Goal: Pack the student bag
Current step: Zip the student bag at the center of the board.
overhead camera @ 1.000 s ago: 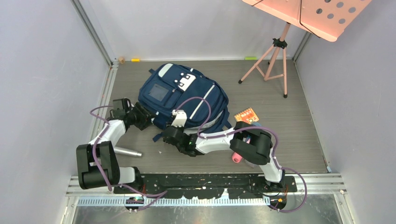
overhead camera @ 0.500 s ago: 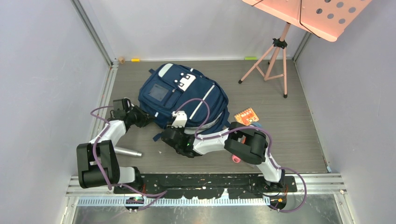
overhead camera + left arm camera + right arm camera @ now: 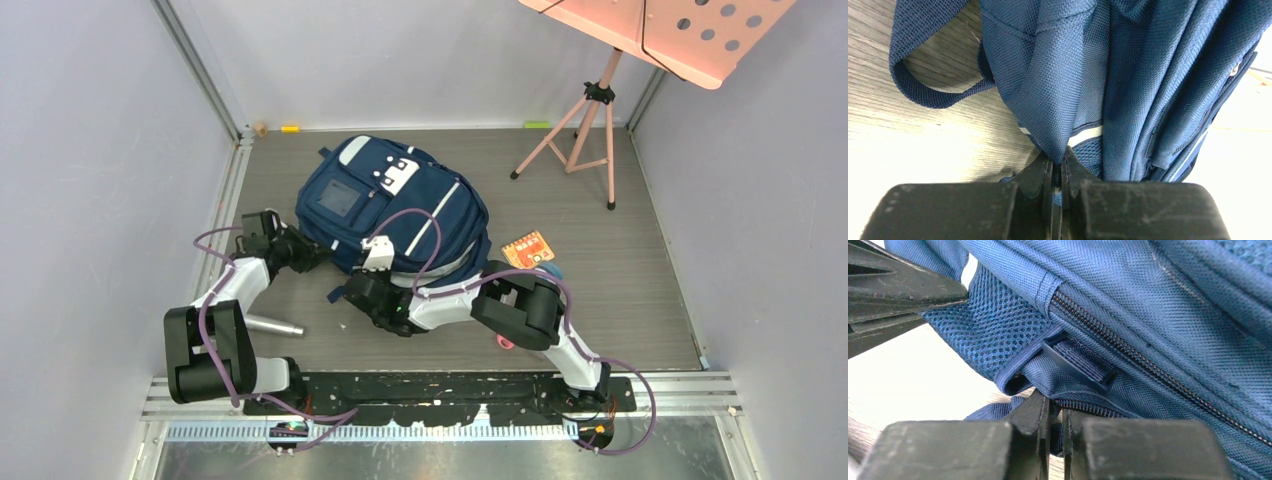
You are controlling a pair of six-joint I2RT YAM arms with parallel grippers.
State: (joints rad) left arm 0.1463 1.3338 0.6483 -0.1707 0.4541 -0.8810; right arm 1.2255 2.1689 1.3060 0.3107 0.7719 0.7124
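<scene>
A robot lab cell: plain walls (image 3: 420,60), metal mounting rail (image 3: 680,382), wood-grain table (image 3: 620,290).

The 2 arms were held low. The left gripper (image 3: 1058,172) was pinched shut on a fold of the student bag (image 3: 1148,75); the right gripper (image 3: 1055,414) was closed on its lower edge.

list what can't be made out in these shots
- Bag inside: no view shows it; the zip stretch in the right wrist view is closed.
- Pink thing: top view, mostly under the right arm.
- Card: top view, print too small.
</scene>
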